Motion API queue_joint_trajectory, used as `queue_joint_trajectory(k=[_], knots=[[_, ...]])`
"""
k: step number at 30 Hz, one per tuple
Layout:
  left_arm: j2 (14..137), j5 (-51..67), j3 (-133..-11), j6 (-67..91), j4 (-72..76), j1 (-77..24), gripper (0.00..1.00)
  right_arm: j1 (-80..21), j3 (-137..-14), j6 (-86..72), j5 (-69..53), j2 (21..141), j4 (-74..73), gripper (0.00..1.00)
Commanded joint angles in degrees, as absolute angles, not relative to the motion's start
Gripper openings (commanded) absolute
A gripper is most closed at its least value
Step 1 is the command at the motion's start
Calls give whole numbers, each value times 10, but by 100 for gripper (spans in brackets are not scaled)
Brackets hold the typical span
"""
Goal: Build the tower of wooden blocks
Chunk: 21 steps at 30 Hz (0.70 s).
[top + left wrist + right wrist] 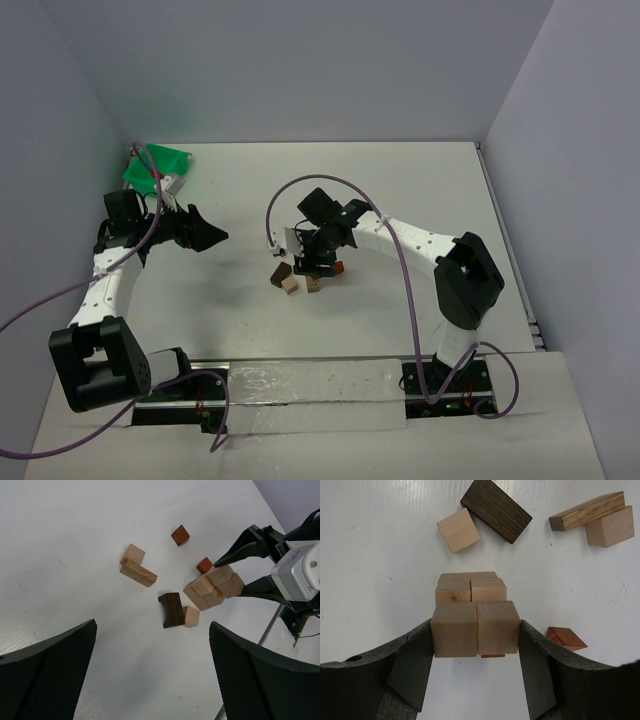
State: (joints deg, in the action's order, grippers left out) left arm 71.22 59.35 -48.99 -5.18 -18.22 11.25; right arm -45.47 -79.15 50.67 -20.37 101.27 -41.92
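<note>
My right gripper [476,635] is shut on two tan cubes [455,629] side by side, the near part of a tight cluster of tan wood blocks [470,587]. A reddish piece [492,655] peeks from under them. The cluster [214,586] shows in the left wrist view between the right fingers [240,552]; whether it rests on the table I cannot tell. Loose blocks lie around: a dark brown cuboid [496,510], a tan cube [458,530], a tan plank [587,511] against a tan cube [610,527], a reddish wedge [566,637]. My left gripper [152,670] is open and empty, left of the blocks [205,237].
A green cloth lies at the far left corner of the white table, behind the left arm. A reddish cube [180,535] lies apart beyond the cluster. Grey walls enclose the table on three sides.
</note>
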Motion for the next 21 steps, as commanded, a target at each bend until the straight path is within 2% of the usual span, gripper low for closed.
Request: queue_joint_trajectory(k=[1, 21], knots=[[714, 604, -512, -62, -178, 116, 99, -463, -796, 514, -200, 1005, -406, 52], [714, 603, -511, -62, -175, 116, 99, -472, -796, 515, -190, 1019, -396, 59]])
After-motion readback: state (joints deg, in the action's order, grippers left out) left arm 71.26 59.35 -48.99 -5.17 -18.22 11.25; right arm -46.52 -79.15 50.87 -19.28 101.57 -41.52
